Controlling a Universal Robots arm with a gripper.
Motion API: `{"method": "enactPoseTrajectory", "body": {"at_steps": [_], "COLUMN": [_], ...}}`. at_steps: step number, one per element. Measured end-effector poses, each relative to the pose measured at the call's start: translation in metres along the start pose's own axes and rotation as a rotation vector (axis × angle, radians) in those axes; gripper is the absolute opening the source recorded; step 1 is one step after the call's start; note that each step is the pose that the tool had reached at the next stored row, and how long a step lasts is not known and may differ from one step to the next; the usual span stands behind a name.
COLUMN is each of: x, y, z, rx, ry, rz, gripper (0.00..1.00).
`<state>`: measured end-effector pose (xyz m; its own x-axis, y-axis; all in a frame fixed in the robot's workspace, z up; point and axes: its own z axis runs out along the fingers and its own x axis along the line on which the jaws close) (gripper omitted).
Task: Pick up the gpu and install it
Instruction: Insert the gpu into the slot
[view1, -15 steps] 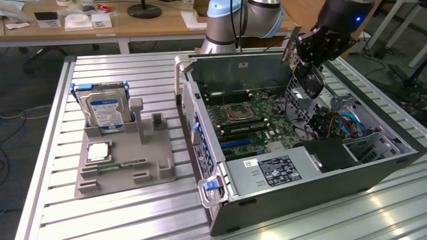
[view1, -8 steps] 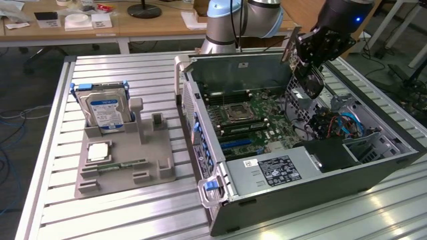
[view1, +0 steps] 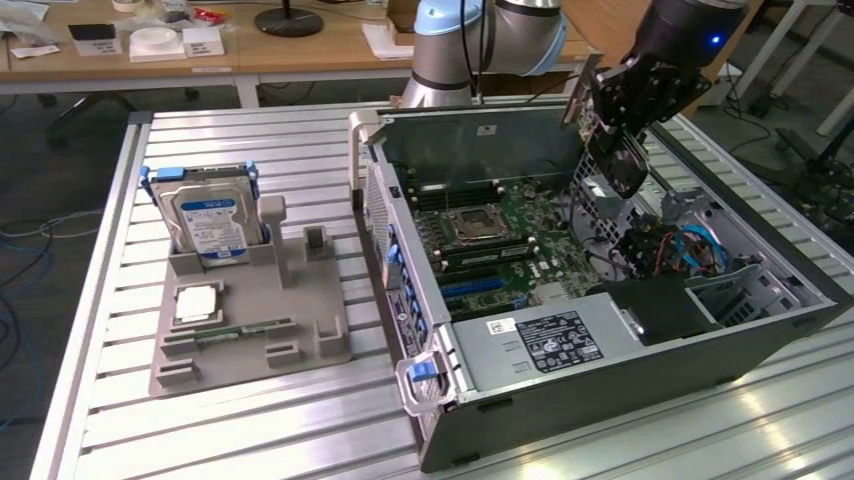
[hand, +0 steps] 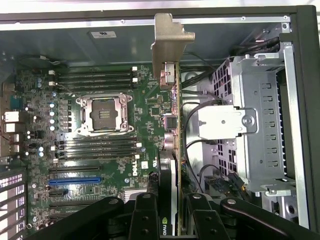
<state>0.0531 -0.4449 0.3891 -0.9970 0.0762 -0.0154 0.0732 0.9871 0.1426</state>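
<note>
Bright, even, cool white from overhead. Glares in pale streaks along the ribbed metal tabletop (view1: 240, 440), strongest toward its edge nearest the camera. Reaches into the open computer case (view1: 601, 400) without hard shadows; dims only around the cables (view1: 674, 250) deep inside. In the wrist view, lays a dull sheen on the silver end of the gpu (hand: 172, 35) and bleaches the case rim beyond it.
</note>
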Motion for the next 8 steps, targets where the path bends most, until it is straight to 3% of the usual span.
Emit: {"method": "enactPoseTrajectory", "body": {"at_steps": [8], "x": [0.0], "y": [0.0], "z": [0.0], "rx": [0.0], "ry": [0.0003], "rz": [-0.002], "gripper": [0.27]}}
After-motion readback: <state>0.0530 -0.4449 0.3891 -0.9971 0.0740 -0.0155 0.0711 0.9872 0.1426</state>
